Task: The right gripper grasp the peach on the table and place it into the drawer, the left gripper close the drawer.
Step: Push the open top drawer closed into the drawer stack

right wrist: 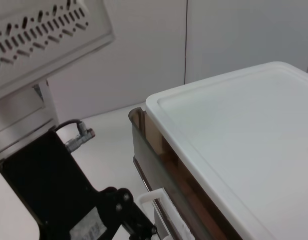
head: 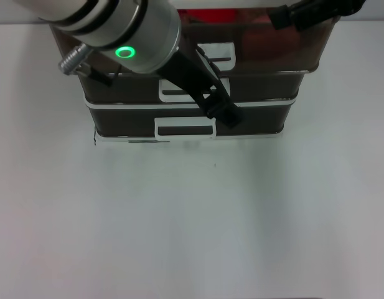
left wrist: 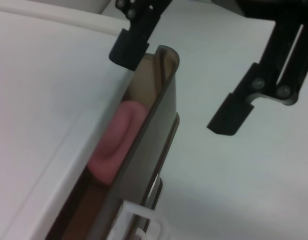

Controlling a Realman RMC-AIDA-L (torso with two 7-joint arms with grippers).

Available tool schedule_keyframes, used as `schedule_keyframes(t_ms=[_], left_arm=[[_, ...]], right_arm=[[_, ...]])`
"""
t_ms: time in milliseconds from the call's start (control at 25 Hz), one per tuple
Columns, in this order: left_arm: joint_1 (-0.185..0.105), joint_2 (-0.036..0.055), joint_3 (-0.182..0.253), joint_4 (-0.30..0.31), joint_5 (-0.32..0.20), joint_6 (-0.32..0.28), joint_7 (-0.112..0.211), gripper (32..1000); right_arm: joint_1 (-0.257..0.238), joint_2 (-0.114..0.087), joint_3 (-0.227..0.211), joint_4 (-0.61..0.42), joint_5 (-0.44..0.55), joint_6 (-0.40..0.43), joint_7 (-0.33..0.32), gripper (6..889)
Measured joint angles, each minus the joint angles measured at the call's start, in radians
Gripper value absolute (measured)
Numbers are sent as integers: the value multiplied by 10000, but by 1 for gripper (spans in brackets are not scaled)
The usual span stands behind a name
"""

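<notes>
The peach (left wrist: 116,145) lies inside the drawer (head: 272,53), pink behind its brown front wall (left wrist: 154,130). The drawer stands slightly pulled out under the unit's white top (right wrist: 243,130). Its wide white handle (head: 216,53) faces the table (head: 192,218). My left gripper (head: 223,109), on the silver arm with the green ring (head: 125,52), hangs in front of the drawer fronts. In the left wrist view it is open (left wrist: 181,82), and the drawer's front corner sits between its fingers (left wrist: 233,112). My right gripper (head: 300,12) is up at the back right, above the drawer unit, away from the peach.
Two shallower brown drawers (head: 260,87) with smaller white handles (head: 184,129) sit below the top one. Something red (head: 207,15) shows inside the top drawer. A perforated white panel (right wrist: 49,30) stands off to one side. White table spreads in front of the unit.
</notes>
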Motion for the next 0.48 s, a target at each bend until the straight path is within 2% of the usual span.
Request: schedule_keyframes(t_ms=[280,480], left_arm=[[12,-6,51,0,-1,-11,-7,812],[4,-2,57,-396,55,-172,101,812]], right_arm=[[-9,0,0,0,0,-1,-3,868],[-7,0,91,0,1,-1,-21,867]])
